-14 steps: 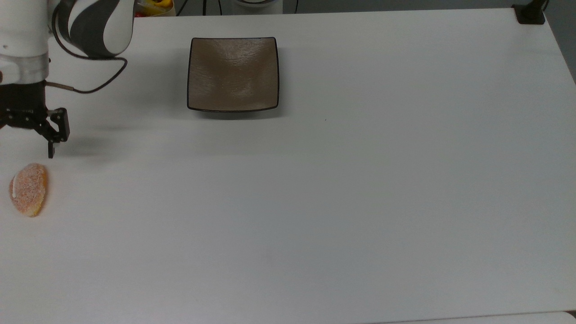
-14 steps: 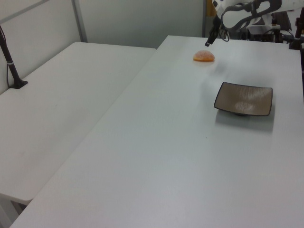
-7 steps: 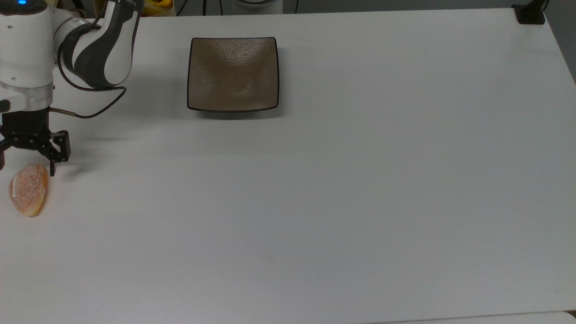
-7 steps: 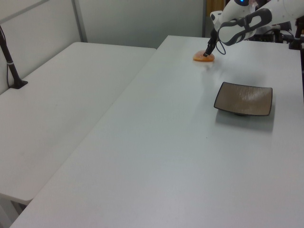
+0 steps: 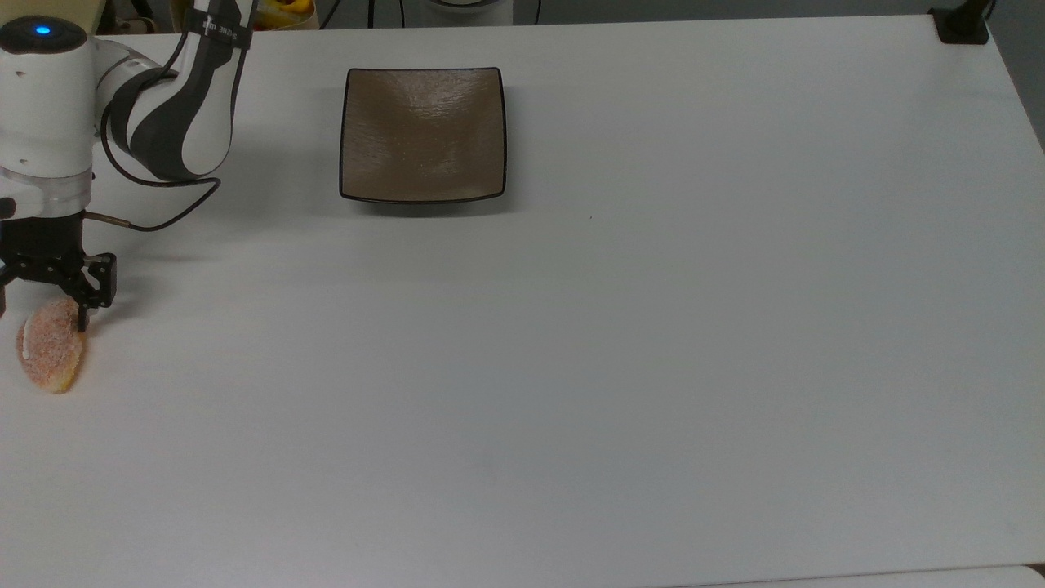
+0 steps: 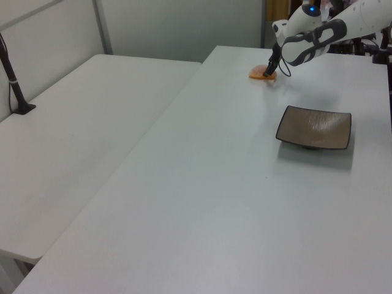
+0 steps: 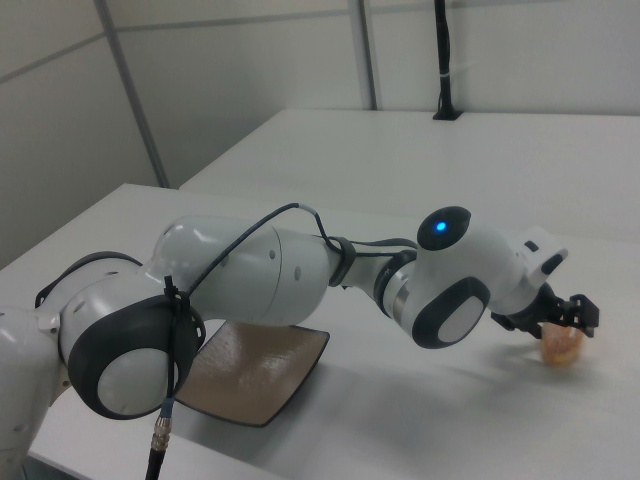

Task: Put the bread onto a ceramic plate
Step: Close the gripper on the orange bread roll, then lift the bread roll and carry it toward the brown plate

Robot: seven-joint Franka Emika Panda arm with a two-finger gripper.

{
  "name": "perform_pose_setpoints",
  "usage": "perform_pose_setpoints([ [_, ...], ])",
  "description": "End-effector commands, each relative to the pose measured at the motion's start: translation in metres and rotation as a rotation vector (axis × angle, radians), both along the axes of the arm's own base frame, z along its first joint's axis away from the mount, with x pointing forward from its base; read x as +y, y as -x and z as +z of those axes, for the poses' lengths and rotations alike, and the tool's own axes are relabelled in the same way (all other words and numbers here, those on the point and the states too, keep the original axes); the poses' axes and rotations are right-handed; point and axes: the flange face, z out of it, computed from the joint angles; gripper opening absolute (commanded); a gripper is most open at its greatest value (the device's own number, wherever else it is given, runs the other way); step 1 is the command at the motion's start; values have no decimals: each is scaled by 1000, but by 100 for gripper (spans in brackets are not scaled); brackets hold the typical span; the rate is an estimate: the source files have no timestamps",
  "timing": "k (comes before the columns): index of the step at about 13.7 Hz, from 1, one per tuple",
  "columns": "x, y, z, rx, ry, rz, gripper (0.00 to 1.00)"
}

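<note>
The bread [image 5: 51,353], a small speckled orange-tan bun, lies on the white table at the top view's far left. My gripper [image 5: 41,314] is open and down over the bun's upper end. One finger [image 5: 82,314] stands at the bun's right side; the other is cut off by the top view's left edge. In the left view the gripper [image 6: 267,73] sits at the bread [image 6: 258,74]. In the right view the gripper [image 7: 570,320] hangs just above the bread [image 7: 562,348]. The square brown ceramic plate [image 5: 423,135] [image 6: 313,127] [image 7: 250,375] stands apart with nothing on it.
The arm's white and grey links [image 5: 175,90] reach in from the top view's upper left, trailing a black cable [image 5: 155,220]. A black post base [image 5: 962,24] sits at the table's far right corner. A second white table [image 6: 73,135] adjoins in the left view.
The gripper has moved down the top view's left side from beside the bread until its open fingers straddle the bun's upper end. Bread and plate have not moved.
</note>
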Motion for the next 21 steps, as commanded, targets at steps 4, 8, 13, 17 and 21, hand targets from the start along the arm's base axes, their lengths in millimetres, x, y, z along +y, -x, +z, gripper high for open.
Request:
perform_pose_setpoints([
  [4, 0, -3, -1, -21, -4, -1, 26],
  [8, 2, -4, 6, -23, 4, 5, 17],
  [13, 12, 3, 45, -50, 3, 6, 18],
  [17, 33, 12, 102, -76, -18, 21, 19],
  [21, 61, 22, 165, -14, -73, 53, 19],
])
